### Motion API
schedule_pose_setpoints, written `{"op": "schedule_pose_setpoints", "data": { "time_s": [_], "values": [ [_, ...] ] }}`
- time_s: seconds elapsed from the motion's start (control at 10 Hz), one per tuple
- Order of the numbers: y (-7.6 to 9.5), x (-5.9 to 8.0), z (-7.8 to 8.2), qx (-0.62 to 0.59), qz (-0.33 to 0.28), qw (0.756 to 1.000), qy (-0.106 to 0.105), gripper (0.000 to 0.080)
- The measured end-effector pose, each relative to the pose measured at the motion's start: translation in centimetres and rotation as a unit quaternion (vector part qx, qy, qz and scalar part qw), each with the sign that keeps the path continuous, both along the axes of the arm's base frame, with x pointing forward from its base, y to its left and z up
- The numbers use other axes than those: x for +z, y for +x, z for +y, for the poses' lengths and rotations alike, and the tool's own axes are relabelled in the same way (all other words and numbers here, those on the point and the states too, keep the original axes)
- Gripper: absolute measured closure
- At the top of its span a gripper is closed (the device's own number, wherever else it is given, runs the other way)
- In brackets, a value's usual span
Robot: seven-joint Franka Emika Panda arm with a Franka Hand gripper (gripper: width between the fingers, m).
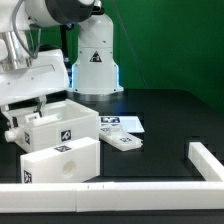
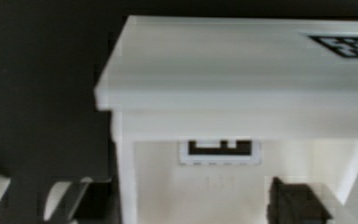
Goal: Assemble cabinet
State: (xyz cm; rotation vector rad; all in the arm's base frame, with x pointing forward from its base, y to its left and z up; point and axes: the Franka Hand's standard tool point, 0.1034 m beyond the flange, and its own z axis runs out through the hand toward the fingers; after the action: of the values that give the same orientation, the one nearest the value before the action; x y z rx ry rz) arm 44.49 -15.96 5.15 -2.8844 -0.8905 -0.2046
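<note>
On my wrist feed the gripper (image 2: 185, 188) stands about half open. Its two dark fingers (image 2: 80, 200) straddle the white boxy cabinet part (image 2: 229, 75), which fills most of the picture. One finger is off the part's edge with a dark gap between them, and the other sits in front of its pale face, but I read it as gripping something. A square tag (image 2: 220, 150) lies between the fingers, and a second one shows on the upper face.

In the exterior view the arm comes down at the exterior view's left, right over the open-topped cabinet box (image 1: 62, 124). A second white cabinet block (image 1: 60, 160) sits just in front of that box, touching or nearly so; I cannot tell which.

The worktop (image 1: 170, 125) is black. Towards the exterior view's right of the parts lies the marker board (image 1: 120, 124), with a smaller flat tagged piece (image 1: 126, 143) just beside it. A long low white rail (image 1: 130, 190) runs along the near edge and turns a corner at the right. The white robot base (image 1: 95, 62) with its triangle mark stands behind, against a green backdrop.
</note>
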Motion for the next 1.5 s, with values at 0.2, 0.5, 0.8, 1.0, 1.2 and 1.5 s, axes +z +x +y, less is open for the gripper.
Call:
{"op": "schedule_pose_setpoints", "data": {
  "time_s": [0.2, 0.5, 0.8, 1.0, 1.2, 1.5],
  "values": [
    [0.2, 0.7, 0.5, 0.007, -0.005, 1.000, -0.006, 0.0407],
    [-1.1, -2.4, -0.6, 0.009, 0.009, 1.000, 0.005, 0.0407],
    [-0.9, -2.6, -0.9, 0.007, 0.008, 1.000, 0.006, 0.0421],
    [-0.8, -2.6, -0.9, 0.005, 0.008, 1.000, 0.006, 0.0092],
    [-0.3, -1.3, -0.6, -0.019, 0.008, 1.000, 0.007, 0.0020],
    [0.5, -0.7, 0.2, -0.027, 0.006, 1.000, 0.006, 0.0004]
  ]
}}
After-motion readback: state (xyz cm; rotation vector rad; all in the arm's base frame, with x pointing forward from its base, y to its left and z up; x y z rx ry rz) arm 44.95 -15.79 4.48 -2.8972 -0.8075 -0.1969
